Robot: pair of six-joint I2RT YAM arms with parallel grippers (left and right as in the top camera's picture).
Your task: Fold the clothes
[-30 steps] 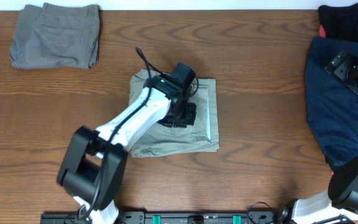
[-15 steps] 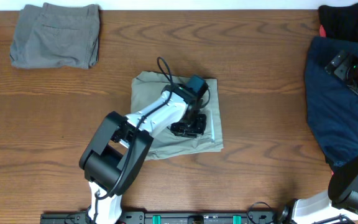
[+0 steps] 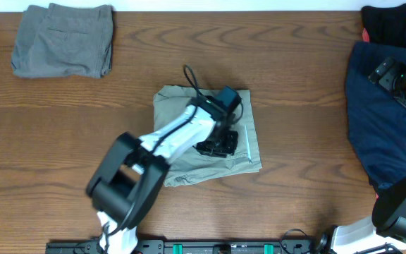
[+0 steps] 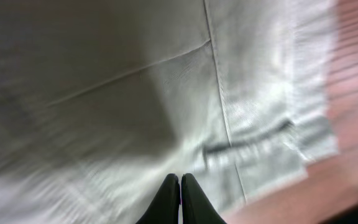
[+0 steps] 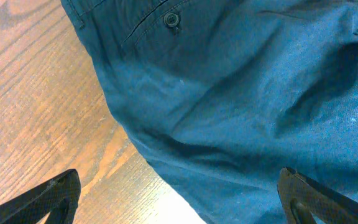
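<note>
L end effector [image 4: 179, 178], closed, atop khaki shorts [image 3: 169, 106]

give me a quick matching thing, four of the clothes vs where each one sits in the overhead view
Things:
1 grey shorts
2 khaki shorts
3 navy shorts
4 black clothes

Places in the overhead view:
a right edge, around mid-height
b top left
c top right corner
d centre

Pairs: 1-b, 2-d, 3-a, 4-c
</note>
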